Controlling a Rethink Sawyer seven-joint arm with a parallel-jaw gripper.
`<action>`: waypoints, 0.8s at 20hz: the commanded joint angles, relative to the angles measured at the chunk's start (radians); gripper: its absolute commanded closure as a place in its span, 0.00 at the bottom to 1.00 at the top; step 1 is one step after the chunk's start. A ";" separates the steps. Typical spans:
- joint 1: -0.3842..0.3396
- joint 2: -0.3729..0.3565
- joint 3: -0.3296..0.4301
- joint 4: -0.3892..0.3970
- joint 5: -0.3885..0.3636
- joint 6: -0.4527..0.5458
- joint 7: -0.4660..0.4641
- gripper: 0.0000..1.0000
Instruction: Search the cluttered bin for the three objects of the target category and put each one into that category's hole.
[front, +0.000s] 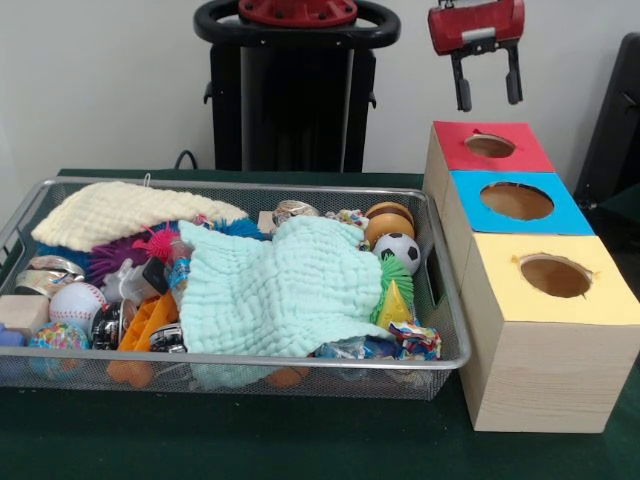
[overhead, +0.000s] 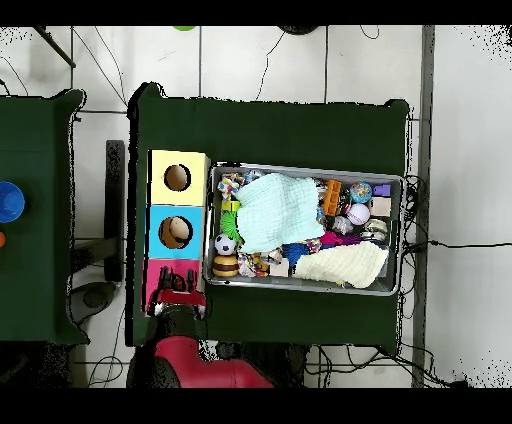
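Green cloth covers the bench at the bottom of the front view. On it, at lower right of the frame, stands a wooden box with three coloured tops in a row. The yellow top is nearest, then the blue top, then the red top, and each has one round hole.

Just beside the box, filling the left and middle of the frame, is the wire bin. A mint green cloth lies over its middle and hides whatever is under it. At the bin's left end I see a baseball and a wooden block. At its right end a small soccer ball lies touching a brown and orange ball behind it. A cream cloth lies along the far left side of the bin.

I cannot tell which objects belong to the target category; all of them lie in the bin, none in a hole.

My fingers hang in the air at upper right of the frame, above the red top. They are apart and hold nothing.
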 joint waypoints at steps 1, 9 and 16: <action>-0.037 -0.165 0.097 -0.059 0.016 0.220 0.207 0.00; -0.084 -0.281 0.000 -0.096 0.017 0.374 0.125 0.00; -0.032 -0.204 -0.142 -0.147 0.081 0.311 0.106 0.00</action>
